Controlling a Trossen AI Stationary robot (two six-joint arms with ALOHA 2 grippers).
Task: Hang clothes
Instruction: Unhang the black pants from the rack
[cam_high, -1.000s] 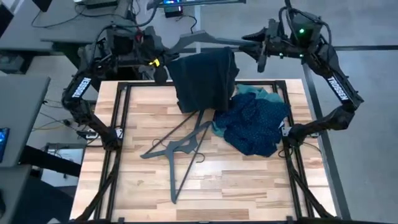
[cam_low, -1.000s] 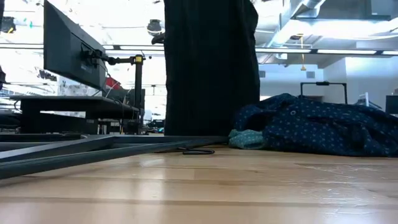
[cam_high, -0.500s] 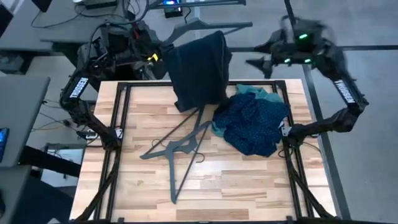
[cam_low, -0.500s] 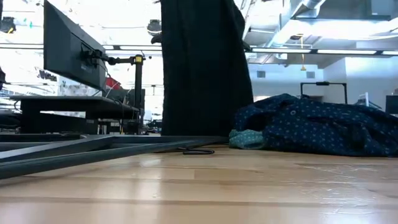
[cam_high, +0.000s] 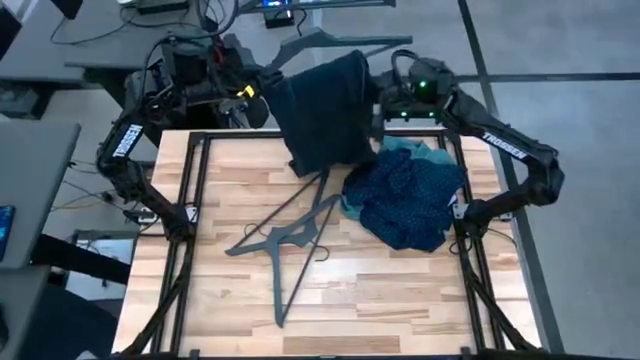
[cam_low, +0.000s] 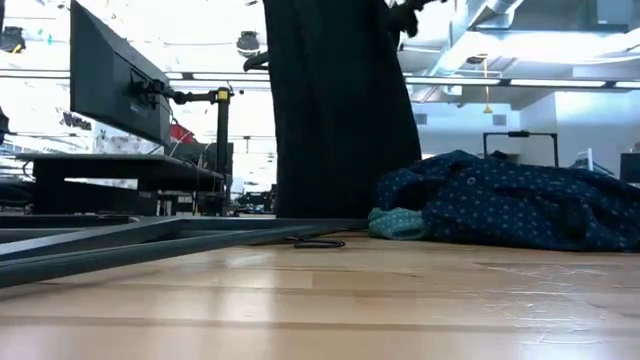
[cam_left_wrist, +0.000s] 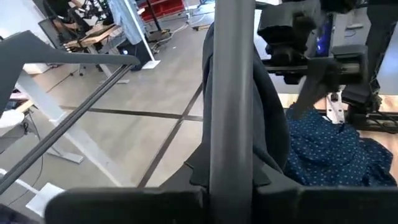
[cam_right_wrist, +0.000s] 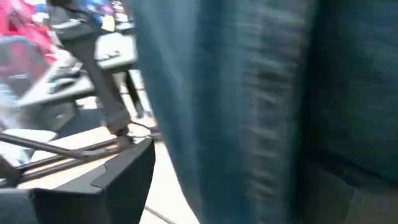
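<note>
Charcoal jeans (cam_high: 325, 115) hung on hanger (cam_high: 330, 42) | "TROSSEN" read on both arms | left gripper (cam_high: 250, 98) clamped hanger; right gripper (cam_high: 382, 105) state: we couldn't tell

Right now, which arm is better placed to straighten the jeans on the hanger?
The right. Its gripper is beside the hanging jeans, while the left gripper is busy holding up their hanger.

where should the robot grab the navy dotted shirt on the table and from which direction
Grip a raised fold on top of the navy dotted shirt, coming straight down from above. It lies crumpled in a heap on the table, partly over the teal shirt, so the puckered ridges give the fingers something to pinch. A low sideways approach would probably just push the pile along.
</note>
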